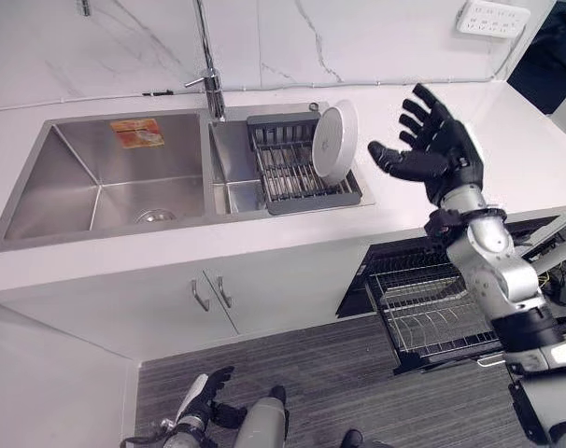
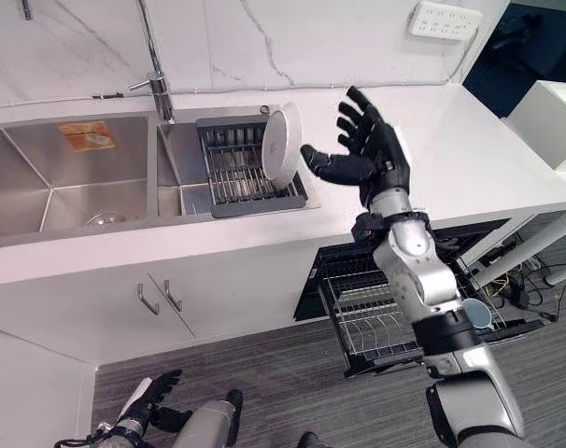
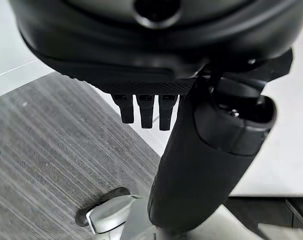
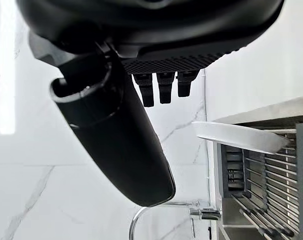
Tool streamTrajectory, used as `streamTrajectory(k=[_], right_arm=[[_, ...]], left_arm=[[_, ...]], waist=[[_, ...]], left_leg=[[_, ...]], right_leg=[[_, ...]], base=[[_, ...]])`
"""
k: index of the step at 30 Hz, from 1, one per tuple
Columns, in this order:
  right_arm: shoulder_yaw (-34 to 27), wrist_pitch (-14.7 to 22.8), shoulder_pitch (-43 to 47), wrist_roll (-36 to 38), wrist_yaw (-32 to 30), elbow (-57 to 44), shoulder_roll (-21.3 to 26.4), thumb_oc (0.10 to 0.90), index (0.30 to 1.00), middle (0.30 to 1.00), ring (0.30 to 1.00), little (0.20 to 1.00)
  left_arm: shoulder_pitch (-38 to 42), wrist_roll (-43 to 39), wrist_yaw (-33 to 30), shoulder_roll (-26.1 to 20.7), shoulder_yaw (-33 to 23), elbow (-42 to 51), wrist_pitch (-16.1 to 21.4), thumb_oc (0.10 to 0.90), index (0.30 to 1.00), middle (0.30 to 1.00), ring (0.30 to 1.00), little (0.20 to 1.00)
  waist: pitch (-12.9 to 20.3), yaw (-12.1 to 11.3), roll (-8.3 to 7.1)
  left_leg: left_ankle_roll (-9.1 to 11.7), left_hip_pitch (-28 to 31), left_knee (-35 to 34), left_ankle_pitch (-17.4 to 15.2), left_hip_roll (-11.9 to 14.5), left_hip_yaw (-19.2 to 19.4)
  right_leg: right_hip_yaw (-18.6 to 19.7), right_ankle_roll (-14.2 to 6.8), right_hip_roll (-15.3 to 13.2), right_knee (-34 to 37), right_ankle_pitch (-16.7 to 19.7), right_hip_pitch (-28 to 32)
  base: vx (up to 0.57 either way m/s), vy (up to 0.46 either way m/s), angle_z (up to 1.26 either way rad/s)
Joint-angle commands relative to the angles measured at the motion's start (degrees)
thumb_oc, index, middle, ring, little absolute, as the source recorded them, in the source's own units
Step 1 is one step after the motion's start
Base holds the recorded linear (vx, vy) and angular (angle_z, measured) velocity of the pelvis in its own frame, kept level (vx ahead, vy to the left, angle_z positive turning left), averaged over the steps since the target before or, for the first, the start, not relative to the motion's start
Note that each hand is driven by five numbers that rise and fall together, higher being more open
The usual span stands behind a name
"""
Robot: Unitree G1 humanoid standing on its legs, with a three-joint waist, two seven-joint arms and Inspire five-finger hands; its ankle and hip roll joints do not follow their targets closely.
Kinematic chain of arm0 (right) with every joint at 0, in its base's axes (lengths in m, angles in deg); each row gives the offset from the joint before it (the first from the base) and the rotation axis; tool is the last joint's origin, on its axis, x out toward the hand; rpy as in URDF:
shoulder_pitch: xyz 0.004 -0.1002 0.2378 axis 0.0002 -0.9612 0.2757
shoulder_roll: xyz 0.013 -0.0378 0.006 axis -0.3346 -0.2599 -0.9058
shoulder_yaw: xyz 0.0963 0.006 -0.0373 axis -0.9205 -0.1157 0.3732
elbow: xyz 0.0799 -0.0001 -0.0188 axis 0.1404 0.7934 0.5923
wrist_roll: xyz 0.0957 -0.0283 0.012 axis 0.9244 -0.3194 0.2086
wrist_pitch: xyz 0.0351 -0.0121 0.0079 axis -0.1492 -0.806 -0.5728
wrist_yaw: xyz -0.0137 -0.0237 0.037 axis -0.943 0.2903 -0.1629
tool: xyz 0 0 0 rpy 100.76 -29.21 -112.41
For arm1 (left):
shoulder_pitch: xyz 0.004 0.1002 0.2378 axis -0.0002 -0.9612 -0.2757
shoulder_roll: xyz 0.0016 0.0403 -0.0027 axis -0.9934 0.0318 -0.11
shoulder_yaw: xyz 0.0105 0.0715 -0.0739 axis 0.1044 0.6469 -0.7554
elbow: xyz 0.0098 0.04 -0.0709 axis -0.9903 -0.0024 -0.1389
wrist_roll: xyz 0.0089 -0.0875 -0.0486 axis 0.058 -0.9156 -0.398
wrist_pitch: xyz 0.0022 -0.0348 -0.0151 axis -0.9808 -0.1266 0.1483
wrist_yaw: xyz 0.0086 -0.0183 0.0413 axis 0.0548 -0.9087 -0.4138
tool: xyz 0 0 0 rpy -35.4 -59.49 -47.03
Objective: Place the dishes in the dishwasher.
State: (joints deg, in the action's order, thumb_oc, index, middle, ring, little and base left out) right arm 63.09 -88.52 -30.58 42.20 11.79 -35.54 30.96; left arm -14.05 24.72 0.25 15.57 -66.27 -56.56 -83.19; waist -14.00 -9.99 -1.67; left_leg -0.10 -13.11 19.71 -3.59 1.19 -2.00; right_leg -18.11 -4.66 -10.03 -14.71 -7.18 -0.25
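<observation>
One plate [image 1: 335,141] upright in rack [image 1: 292,173]; right robot hand [image 1: 432,149] spread, near.

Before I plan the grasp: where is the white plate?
The white plate stands on edge at the dish rack's right end, in the sink's right basin.

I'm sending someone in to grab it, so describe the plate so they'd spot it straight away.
Find the double sink in the white counter. Its smaller basin, right of the tap, holds a dark rack. The plate stands on edge at the rack's right end: round, white, the only dish there.
</observation>
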Motion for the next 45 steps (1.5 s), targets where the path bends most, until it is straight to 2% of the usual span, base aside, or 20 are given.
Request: streamTrajectory(k=[1, 8, 15, 20, 22, 23, 30, 36, 41, 45], right_arm=[[-5.1, 4.4, 7.2, 0.9, -2.2, 0.1, 5.4, 0.8, 0.9, 0.9, 0.9, 0.9], [-4.2, 5.8, 11.4, 0.4, -1.7, 8.9, 7.4, 0.8, 0.9, 0.9, 0.9, 0.9], [-2.5, 5.0, 16.1, 2.3, -1.4, 14.9, 8.1, 0.8, 0.9, 0.9, 0.9, 0.9], [-1.2, 6.0, 19.3, 4.4, -0.7, 19.9, 8.0, 0.8, 0.9, 0.9, 0.9, 0.9], [-1.0, 6.0, 20.1, 5.0, -0.3, 20.8, 7.9, 0.8, 0.9, 0.9, 0.9, 0.9], [-0.6, 6.2, 20.9, 5.5, 0.1, 21.8, 7.8, 0.8, 0.9, 0.9, 0.9, 0.9], [0.4, 6.7, 22.9, 6.5, 1.6, 23.4, 7.4, 0.8, 0.9, 0.9, 0.9, 0.9], [1.1, 6.4, 23.9, 6.3, 1.7, 23.3, 7.2, 0.8, 0.9, 0.9, 0.9, 0.9], [1.1, 6.2, 23.8, 5.9, 0.9, 22.9, 7.0, 0.8, 0.9, 0.9, 0.9, 0.9], [1.5, 6.1, 24.6, 6.4, 0.5, 22.6, 7.0, 0.8, 0.9, 0.9, 0.9, 0.9]], left_arm=[[1.2, 3.5, -0.9, -2.8, 3.1, 5.2, 2.2, 0.8, 0.9, 0.9, 0.9, 0.9], [2.9, 8.6, -2.1, -5.6, 6.1, 5.6, 3.0, 0.8, 0.9, 0.9, 0.9, 0.9], [4.0, 7.9, -1.5, -7.7, 8.3, 7.0, 4.1, 0.8, 0.9, 0.9, 0.9, 0.9], [4.8, 7.8, -2.4, -8.4, 9.2, 6.1, 5.8, 0.8, 0.9, 0.9, 0.9, 0.9], [5.1, 7.6, -2.7, -8.4, 9.3, 6.0, 5.4, 0.8, 0.9, 0.9, 0.9, 0.9], [5.0, 7.5, -3.7, -8.6, 9.3, 5.5, 3.7, 0.8, 0.9, 0.9, 0.9, 0.9], [4.8, 9.2, -5.2, -9.6, 8.7, 4.0, 4.4, 0.8, 0.9, 0.9, 0.9, 0.9], [4.7, 7.5, -4.3, -9.4, 8.6, 3.6, 4.1, 0.8, 0.9, 0.9, 0.9, 0.9], [4.5, 7.2, -3.0, -9.4, 7.9, 2.5, 4.2, 0.8, 0.9, 0.9, 0.9, 0.9], [4.7, 7.3, -3.3, -9.7, 8.0, 2.7, 4.5, 0.8, 0.9, 0.9, 0.9, 0.9]], waist=[[2.2, -1.2, 0.87], [1.9, -1.9, 1.18], [1.3, -2.6, 2.04], [0.4, -3.3, 2.08], [0.0, -3.4, 2.21], [-0.5, -3.8, 2.04], [-1.9, -4.7, 1.46], [-2.6, -4.8, 1.95], [-2.9, -5.1, 1.51], [-3.2, -5.1, 1.78]], left_leg=[[2.4, 4.0, -2.5, -5.8, 2.1, 0.5], [2.3, 4.2, -2.5, -6.1, 1.7, 0.3], [1.9, 3.9, -2.5, -5.9, 1.0, 0.0], [1.7, 3.3, -2.5, -5.5, 0.6, -0.7], [1.5, 2.9, -2.5, -5.1, 0.4, -1.1], [1.4, 2.9, -2.5, -5.3, 0.0, -1.6], [1.1, 1.9, -2.5, -4.8, -0.7, -3.0], [0.9, 1.4, -2.5, -4.3, -0.8, -3.3], [0.9, 1.1, -2.5, -4.4, -1.0, -3.2], [0.8, 0.3, -2.5, -3.8, -1.2, -3.7]], right_leg=[[0.0, -1.8, -0.6, -2.5, -5.6, 2.0], [-0.2, -2.3, -1.1, -2.5, -5.6, 2.3], [-0.5, -2.7, -1.7, -2.5, -5.4, 2.6], [-0.2, -2.8, -1.7, -2.5, -5.2, 2.3], [-0.1, -2.8, -1.6, -2.5, -4.9, 2.0], [0.3, -2.8, -1.5, -2.5, -5.2, 2.2], [0.9, -2.7, -1.1, -2.5, -5.1, 1.8], [0.6, -2.6, -1.1, -2.5, -4.7, 1.5], [0.6, -2.9, -1.2, -2.5, -5.0, 1.8], [0.9, -2.9, -1.1, -2.5, -4.6, 1.3]], base=[[0.04, 0.021, 0.05], [0.03, -0.001, 0.07], [0.04, 0.012, 0.07], [0.05, -0.005, 0.1], [0.02, -0.004, 0.03], [0.07, -0.027, 0.07], [0.03, -0.023, 0.04], [0.01, 0.001, 0.0], [0.01, -0.008, 0.01], [-0.01, 0.001, 0.0]])
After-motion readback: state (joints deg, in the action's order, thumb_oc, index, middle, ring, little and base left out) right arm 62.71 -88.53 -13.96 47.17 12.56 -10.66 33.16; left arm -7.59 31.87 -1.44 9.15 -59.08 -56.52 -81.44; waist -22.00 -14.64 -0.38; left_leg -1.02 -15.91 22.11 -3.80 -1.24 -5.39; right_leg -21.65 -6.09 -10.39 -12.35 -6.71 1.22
